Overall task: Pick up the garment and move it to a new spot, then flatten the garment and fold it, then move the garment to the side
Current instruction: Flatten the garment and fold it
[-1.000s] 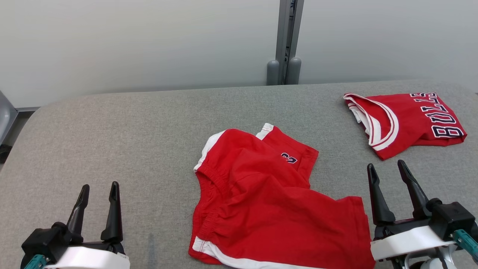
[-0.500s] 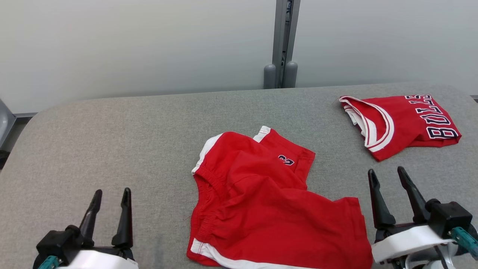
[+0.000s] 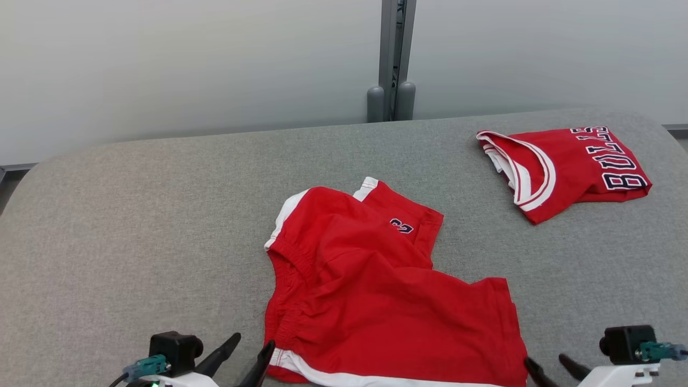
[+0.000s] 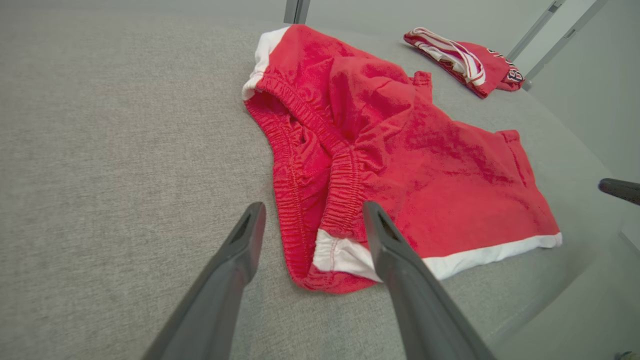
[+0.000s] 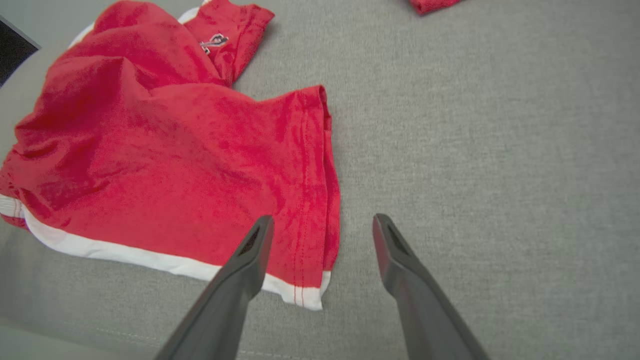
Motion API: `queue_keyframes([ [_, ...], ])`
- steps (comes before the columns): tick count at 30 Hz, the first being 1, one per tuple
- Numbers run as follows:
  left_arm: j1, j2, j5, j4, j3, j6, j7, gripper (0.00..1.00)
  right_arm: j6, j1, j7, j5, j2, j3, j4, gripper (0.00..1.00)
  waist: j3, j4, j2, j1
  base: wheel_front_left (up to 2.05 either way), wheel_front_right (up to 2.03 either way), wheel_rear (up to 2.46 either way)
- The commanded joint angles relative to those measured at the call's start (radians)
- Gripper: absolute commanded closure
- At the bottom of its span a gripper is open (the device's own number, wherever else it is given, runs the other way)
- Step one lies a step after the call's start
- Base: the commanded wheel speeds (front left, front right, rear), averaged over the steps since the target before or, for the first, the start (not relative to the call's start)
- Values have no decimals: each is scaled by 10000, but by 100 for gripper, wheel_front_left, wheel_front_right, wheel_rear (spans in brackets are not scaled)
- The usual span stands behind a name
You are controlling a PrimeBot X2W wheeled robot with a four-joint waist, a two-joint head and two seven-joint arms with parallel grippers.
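Red shorts (image 3: 376,290) lie crumpled on the middle of the grey fabric table (image 3: 134,226). The left gripper (image 3: 252,341) is spread wide and empty, its tips at the waistband's near corner. The right gripper (image 3: 545,361) is equally wide and empty, by the near hem corner. A folded red jersey (image 3: 564,172) lies well apart, far right.

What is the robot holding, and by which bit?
Nothing. The left gripper and right gripper have open jaws, one at each near corner of the red shorts.
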Motion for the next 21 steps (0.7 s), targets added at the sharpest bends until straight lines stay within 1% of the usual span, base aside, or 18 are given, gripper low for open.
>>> queue_keyframes([
  [1, 116, 93, -214, -172, -156, -54, 310, 0, 2, 298, 631, 187, 41, -24, -191, 0, 121, -48, -1, 0, 0, 0, 0],
  [3, 60, 266, -286, -260, -349, -65, 654, 0, 2, 479, 1292, 269, 105, -59, -443, 0, 240, -89, -1, 0, 0, 0, 0],
  [7, -288, 431, -324, -163, -708, -77, 1157, 0, 2, 572, 1938, 215, 494, -118, -515, 0, 520, -119, -1, 0, 0, 0, 0],
  [9, -560, 554, -167, -14, -897, -81, 1262, 0, 2, 423, 1892, 81, 641, -122, -431, 0, 649, -81, -1, 0, 0, 0, 0],
  [15, -1182, 669, 14, 593, -1527, -79, 1616, 0, 2, 151, 1852, -447, 944, -178, 309, 0, 915, -68, -1, 0, 0, 0, 0],
  [18, -1422, 756, -62, 911, -1860, -83, 1635, 0, 2, -52, 1785, -466, 1042, -40, 611, 0, 1020, -110, -1, 0, 0, 0, 0],
  [21, -1567, 807, -90, 1030, -1980, -84, 1575, 0, 2, -156, 1674, -431, 1073, 122, 738, 0, 1055, -140, -1, 0, 0, 0, 0],
])
